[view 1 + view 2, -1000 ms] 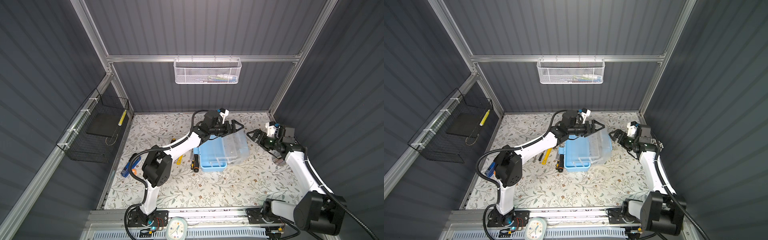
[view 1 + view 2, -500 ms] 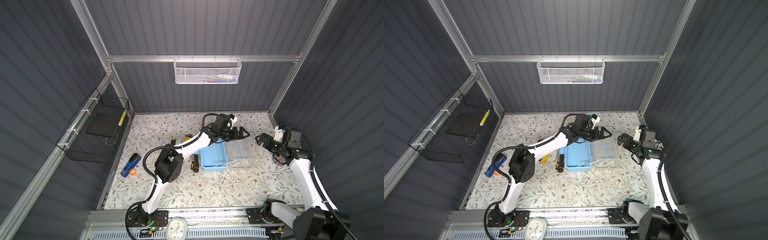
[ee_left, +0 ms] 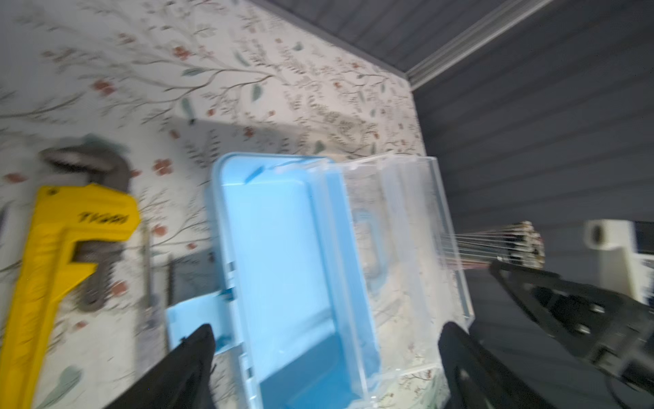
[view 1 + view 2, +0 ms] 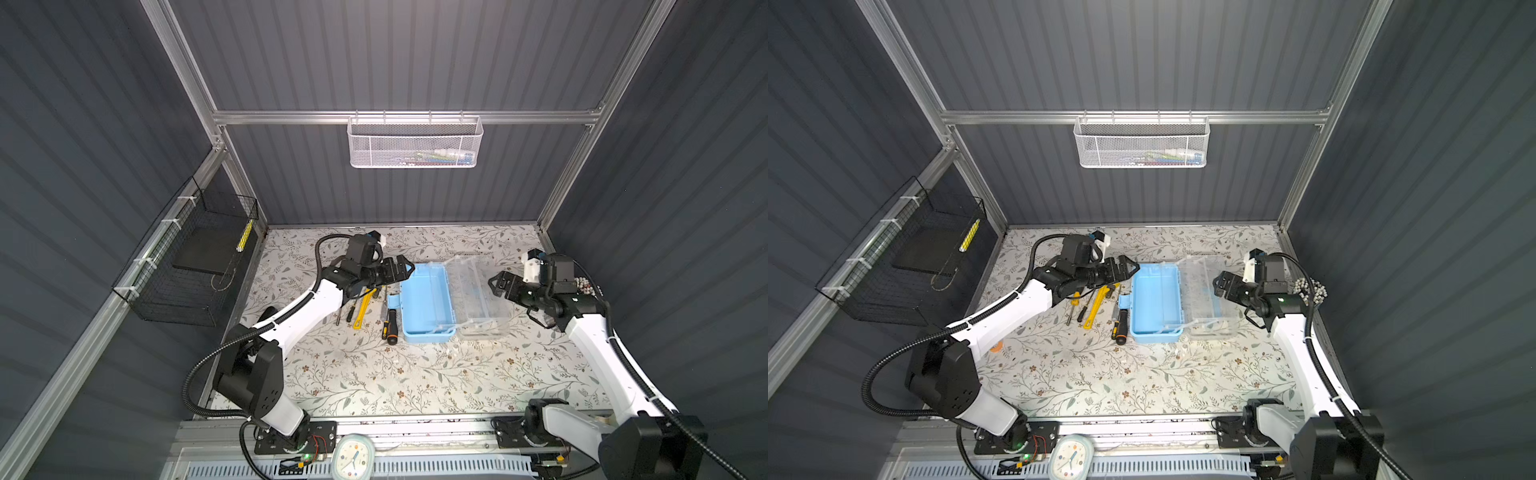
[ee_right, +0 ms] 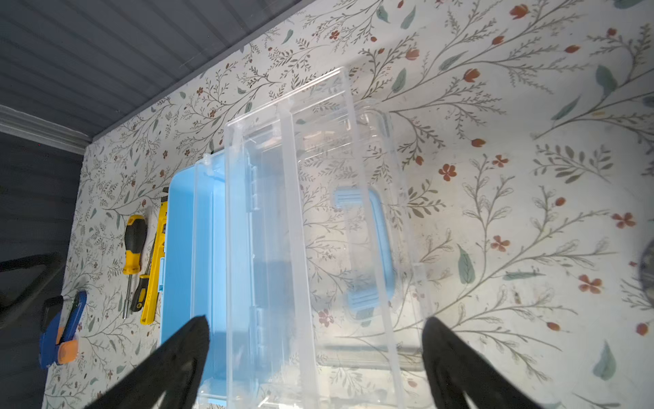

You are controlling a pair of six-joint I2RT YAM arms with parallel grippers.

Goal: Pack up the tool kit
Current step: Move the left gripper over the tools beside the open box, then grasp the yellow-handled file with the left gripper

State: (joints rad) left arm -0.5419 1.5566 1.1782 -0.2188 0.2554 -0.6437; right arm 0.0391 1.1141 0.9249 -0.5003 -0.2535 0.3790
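Left gripper (image 4: 404, 268) spread wide and empty, drawn back to the left rim of the tool kit (image 4: 424, 299); right gripper (image 4: 495, 286) likewise spread, holding nothing, backed off beyond the clear lid (image 4: 478, 295). Lid half-raised a second ago, now swung right over and lying flat on the tabletop (image 4: 374, 374) just right of the case. Means case open, empty, ready for loading. Yellow pipe wrench (image 4: 360, 311) and screwdrivers (image 4: 390, 328) just left of it, none packed yet.
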